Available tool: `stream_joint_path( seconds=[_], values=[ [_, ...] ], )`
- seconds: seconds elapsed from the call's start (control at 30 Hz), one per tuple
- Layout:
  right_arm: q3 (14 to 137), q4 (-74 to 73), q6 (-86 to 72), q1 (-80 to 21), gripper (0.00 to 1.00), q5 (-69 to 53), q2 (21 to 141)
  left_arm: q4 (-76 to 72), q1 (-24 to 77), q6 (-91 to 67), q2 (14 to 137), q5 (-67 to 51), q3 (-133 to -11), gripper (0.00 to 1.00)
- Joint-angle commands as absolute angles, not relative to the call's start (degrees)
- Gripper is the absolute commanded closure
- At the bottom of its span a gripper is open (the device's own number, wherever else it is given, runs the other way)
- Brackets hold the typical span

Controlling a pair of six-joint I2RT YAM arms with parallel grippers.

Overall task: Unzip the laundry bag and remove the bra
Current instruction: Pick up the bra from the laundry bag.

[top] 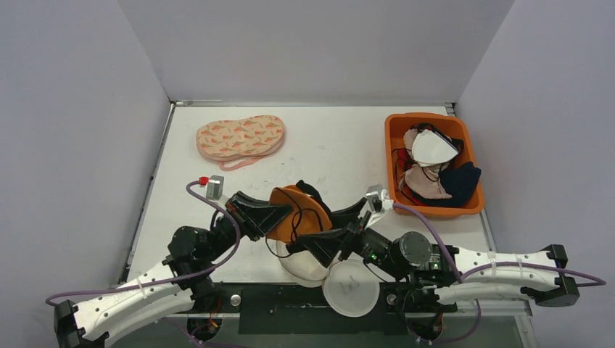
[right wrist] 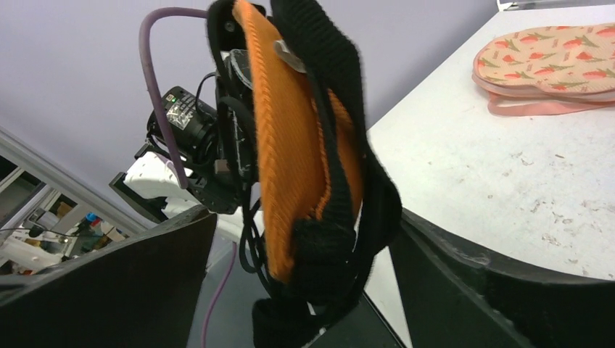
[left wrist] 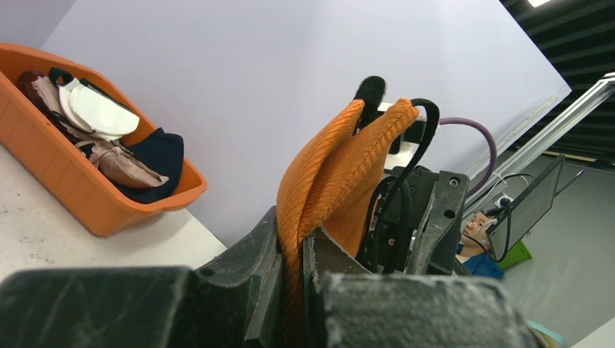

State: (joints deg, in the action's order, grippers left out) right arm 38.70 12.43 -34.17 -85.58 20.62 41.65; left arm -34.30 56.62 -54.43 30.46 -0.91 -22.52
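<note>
Clothes bin (top: 424,116) and patterned garment (top: 240,138) lie well beyond the orange bra (top: 313,223).

Left pincer (left wrist: 292,279) clamped, right pincer (right wrist: 304,290) spread wide.

I can read no text, brand or number in any of my three feeds. The nearest thing to a label is a small pale sticker (right wrist: 176,109) on the black motor housing (right wrist: 190,134) of the left arm, toward 9 o'clock in the right wrist view; its print is too small to make out. At 6 o'clock on the tabletop (top: 326,145) in the top view, the white laundry bag (top: 351,288) carries a faint dark squiggle that I cannot resolve into letters. The pouch (top: 240,138) at 11 o'clock bears a repeated orange motif, not lettering.
</note>
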Motion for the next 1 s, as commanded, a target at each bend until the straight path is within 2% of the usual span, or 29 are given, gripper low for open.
stream_joint_path(
  seconds=[0.0,0.23,0.3,0.33,0.43,0.47,0.5,0.63,0.8,0.87,0.97],
  values=[
    [42.17,17.15,-33.60,-85.65,0.17,19.86,43.96,-38.38,56.42,-55.19,31.35,-1.91,-23.69,1.00],
    [43.26,18.07,-33.51,-85.40,0.75,19.39,45.88,-37.40,56.42,-55.11,31.25,-1.45,-23.54,0.99],
    [43.16,17.19,-33.17,-85.32,0.89,20.92,44.52,-34.60,56.42,-54.98,30.04,-0.44,-23.64,0.86],
    [43.42,16.06,-32.83,-85.28,0.94,21.88,43.69,-32.55,56.43,-54.94,29.19,1.51,-23.60,0.75],
    [46.28,10.48,-30.84,-85.29,0.95,25.85,41.52,-28.33,56.41,-54.93,25.94,4.49,-23.12,0.29],
    [47.69,7.98,-29.68,-85.26,0.95,27.64,41.02,-26.34,56.38,-54.93,24.60,5.74,-23.23,0.18],
    [49.37,5.36,-28.09,-85.28,0.95,30.99,40.44,-24.29,56.38,-54.62,22.85,6.79,-23.39,0.12],
    [56.85,-5.69,-22.93,-85.30,0.95,46.09,40.84,-12.66,56.36,-53.75,17.53,12.98,-24.40,0.02],
    [61.97,-9.82,-14.51,-84.53,0.95,68.13,42.85,0.70,56.36,-56.19,12.59,21.91,-23.55,0.04],
    [63.08,-9.55,-13.33,-82.52,0.95,70.67,42.98,2.78,56.42,-57.67,11.80,23.74,-22.15,0.03],
    [66.93,-10.79,-13.18,-79.41,0.95,68.36,45.20,-0.76,56.38,-59.59,12.36,23.74,-19.04,0.02]
  ],
)
